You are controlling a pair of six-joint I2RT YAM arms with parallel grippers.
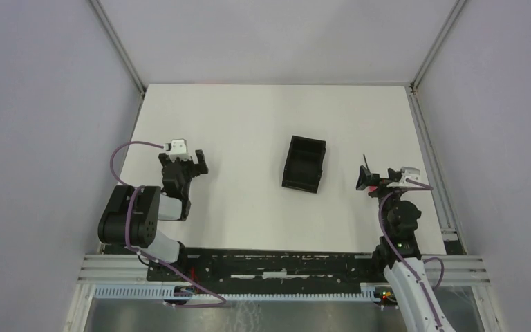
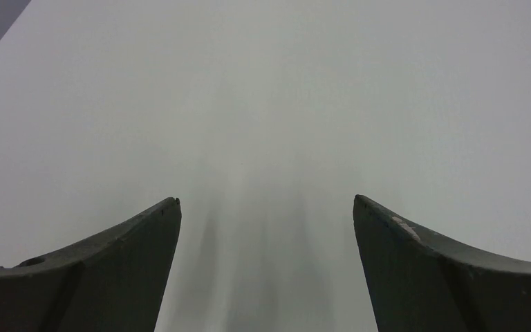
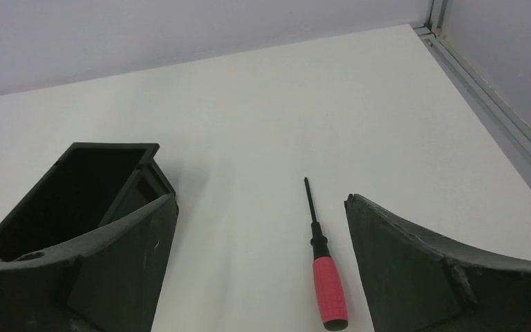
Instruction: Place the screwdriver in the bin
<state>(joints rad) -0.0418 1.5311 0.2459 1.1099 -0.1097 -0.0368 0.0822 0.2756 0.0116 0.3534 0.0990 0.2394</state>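
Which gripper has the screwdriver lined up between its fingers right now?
The right gripper: the red-handled screwdriver lies on the table between its open jaws, ungripped. The left gripper, also open, has only table under it.

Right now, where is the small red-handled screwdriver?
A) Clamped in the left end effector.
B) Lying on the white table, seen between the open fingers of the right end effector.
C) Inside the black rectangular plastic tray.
B: the right wrist view shows the small red-handled screwdriver lying flat on the white table, framed by the open fingers of the right end effector, outside the black rectangular plastic tray.
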